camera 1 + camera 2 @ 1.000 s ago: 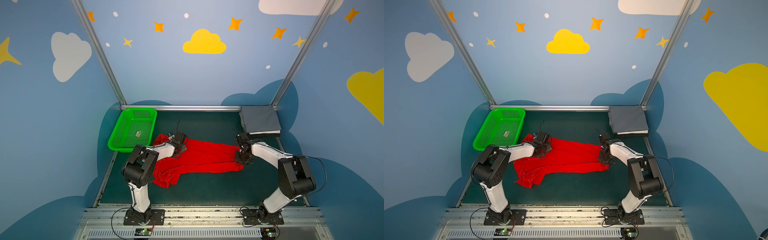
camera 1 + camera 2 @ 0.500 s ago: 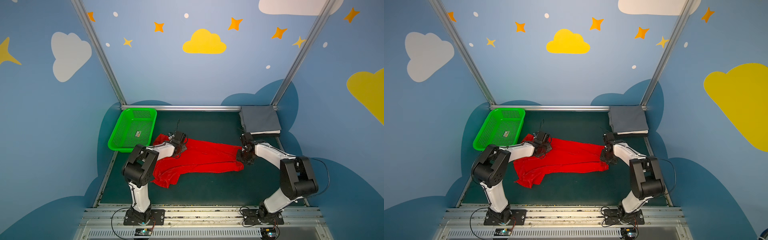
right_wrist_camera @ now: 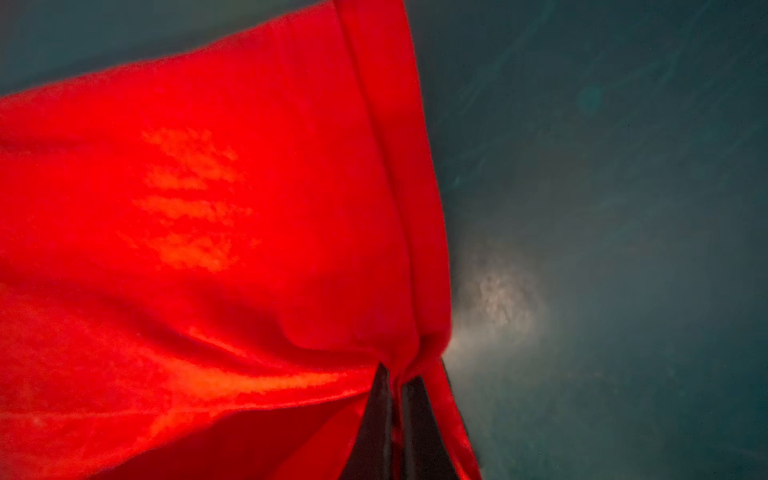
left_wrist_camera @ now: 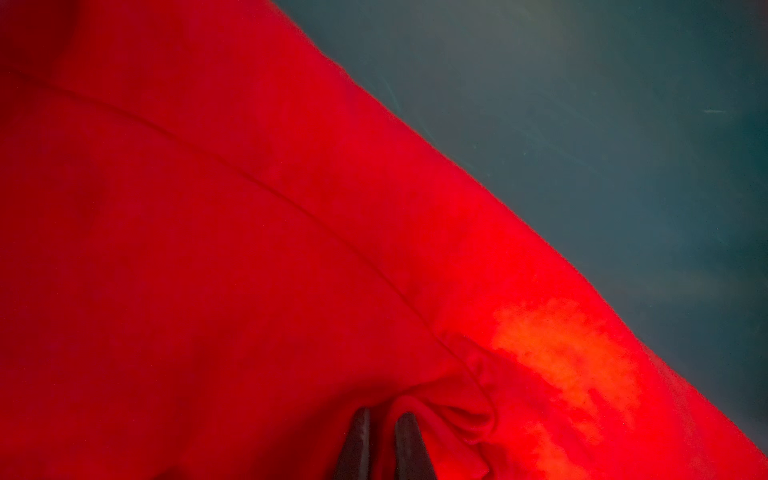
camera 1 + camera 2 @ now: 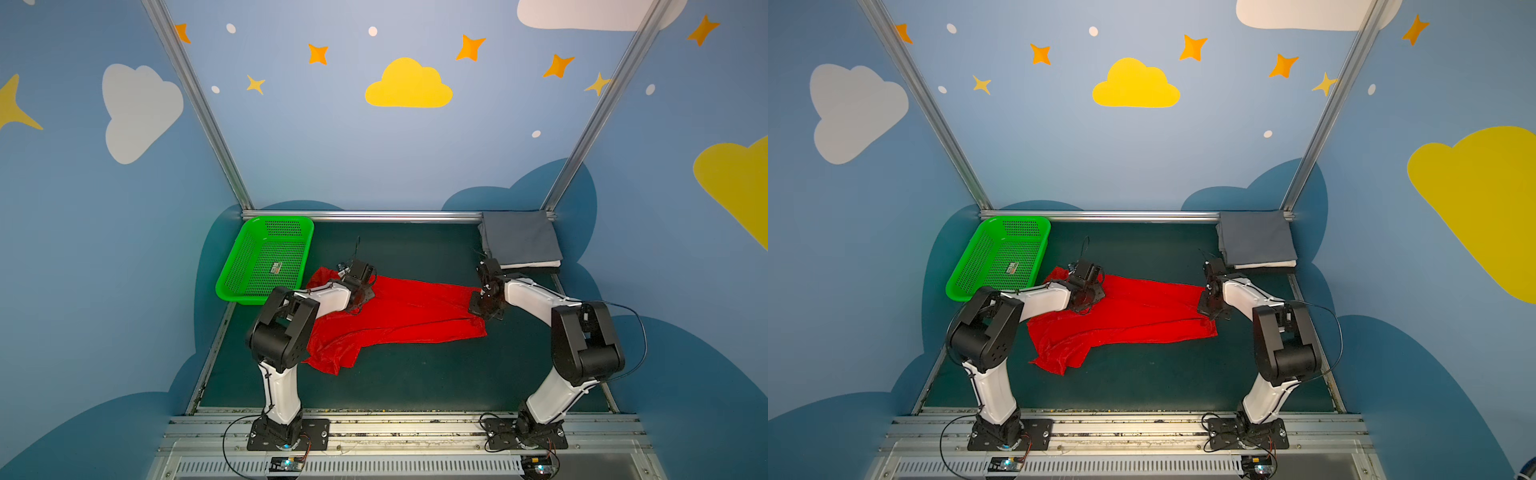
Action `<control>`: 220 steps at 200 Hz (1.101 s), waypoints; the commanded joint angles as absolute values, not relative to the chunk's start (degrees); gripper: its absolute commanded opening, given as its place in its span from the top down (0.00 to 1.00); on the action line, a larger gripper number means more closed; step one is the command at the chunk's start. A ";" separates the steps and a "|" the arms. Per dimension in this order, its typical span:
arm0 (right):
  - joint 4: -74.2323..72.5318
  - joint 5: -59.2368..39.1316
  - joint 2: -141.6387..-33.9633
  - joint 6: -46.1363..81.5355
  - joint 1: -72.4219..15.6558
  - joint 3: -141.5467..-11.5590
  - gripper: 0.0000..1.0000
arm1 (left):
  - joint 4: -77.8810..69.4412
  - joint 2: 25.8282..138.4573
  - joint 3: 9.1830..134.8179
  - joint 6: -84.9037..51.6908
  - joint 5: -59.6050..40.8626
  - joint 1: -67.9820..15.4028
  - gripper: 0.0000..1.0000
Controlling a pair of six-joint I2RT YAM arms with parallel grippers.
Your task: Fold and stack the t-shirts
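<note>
Far left: green basket (image 5: 266,262), out of way. My left jaws pinch fold of red t-shirt (image 5: 399,316) at its left end; shirt lies rumpled across table (image 5: 415,382) middle. My right jaws pinch its right hem. Step, I judge: spreading for fold. Next: lift both ends, pull taut. Close behind right arm: grey-topped folded stack (image 5: 519,241), may snag.

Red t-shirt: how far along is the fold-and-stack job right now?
Done: a folded stack sits in the far right corner, grey on top, white and black edges beneath. In hand: the red t-shirt lies unfolded and rumpled on the mat; the left gripper and right gripper are each shut on its cloth, one toward each end. Left: fold it square and set it on the stack.
</note>
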State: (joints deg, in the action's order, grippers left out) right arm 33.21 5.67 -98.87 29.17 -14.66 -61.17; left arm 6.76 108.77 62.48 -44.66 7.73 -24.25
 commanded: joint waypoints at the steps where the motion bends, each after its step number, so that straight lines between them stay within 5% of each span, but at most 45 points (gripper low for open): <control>1: 35.31 9.78 -99.73 27.36 -14.35 -63.64 1.00 | 11.23 111.96 62.04 -43.82 7.38 -23.52 0.87; 45: 34.29 13.39 -100.95 25.54 -14.12 -65.57 1.00 | 11.68 112.96 63.19 -43.33 7.43 -23.28 0.87; 54: 34.73 13.11 -102.04 25.30 -14.06 -66.82 0.90 | 11.67 113.28 63.45 -43.28 7.31 -23.13 0.87; 105: 33.63 11.59 -103.71 25.31 -13.99 -67.90 0.78 | 12.71 113.47 65.12 -41.94 6.98 -22.50 0.87; 152: 32.55 11.33 -105.48 25.31 -13.99 -69.01 0.79 | 12.49 114.17 65.43 -41.92 6.11 -22.46 0.88; 220: 32.85 16.67 -106.65 22.85 -13.93 -73.31 0.96 | 13.53 114.80 66.92 -41.08 6.33 -22.24 0.88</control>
